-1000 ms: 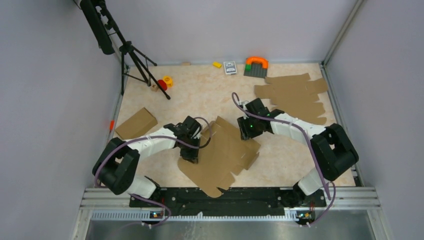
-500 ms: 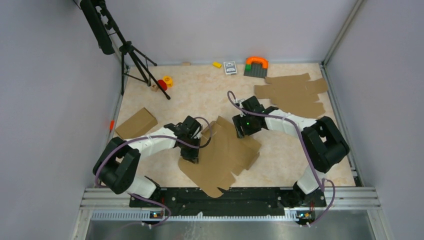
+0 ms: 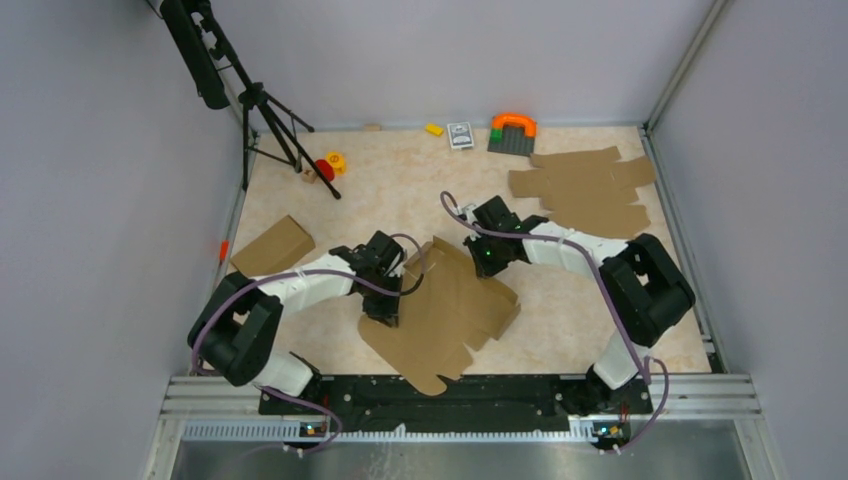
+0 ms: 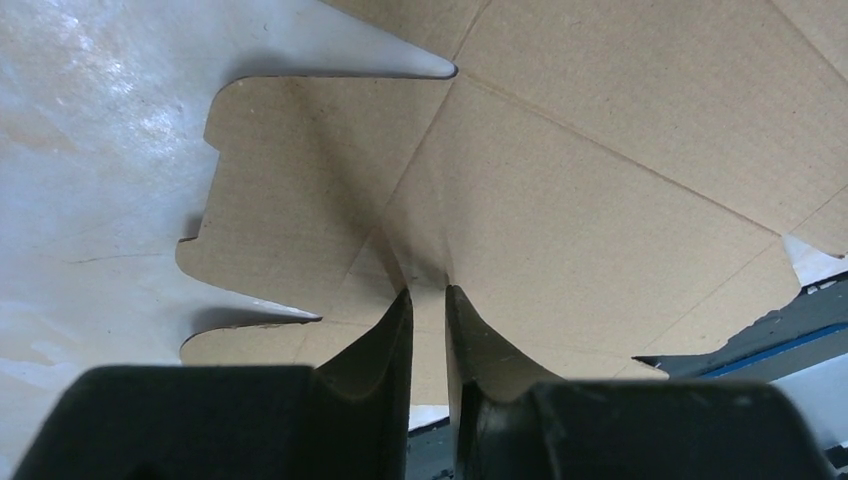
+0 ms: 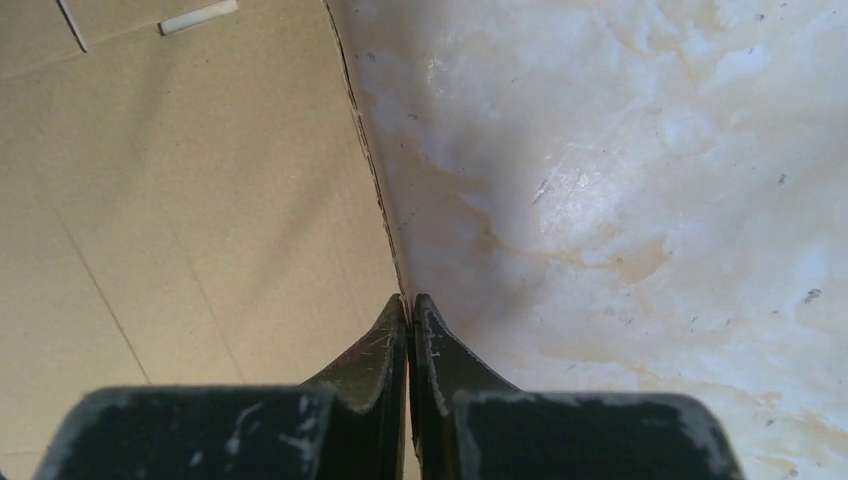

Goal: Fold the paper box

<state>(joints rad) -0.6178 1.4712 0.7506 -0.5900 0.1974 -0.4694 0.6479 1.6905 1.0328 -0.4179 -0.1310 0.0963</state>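
Box point(image 3: 445, 310) lies largely flat mid-table point(image 3: 400, 190) between the arms, its near corner overhanging the front edge. Left gripper point(image 4: 428, 300) is slightly open just above a creased panel at the box's left side. Right gripper point(image 5: 410, 305) is closed at the far edge; I cannot confirm a hold. I judge this early flap-raising. Next I need a verified right grip, then a lift along the crease.

The paper box point(image 3: 450, 310) is plain brown; the pile of sheets point(image 3: 585, 190) and the small folded box point(image 3: 272, 246) are the same brown; the desk point(image 3: 400, 190) is cream marbled with beige; the left claw point(image 4: 428, 292) and right claw point(image 5: 410, 300) are black; the arch point(image 3: 513, 122) is orange.
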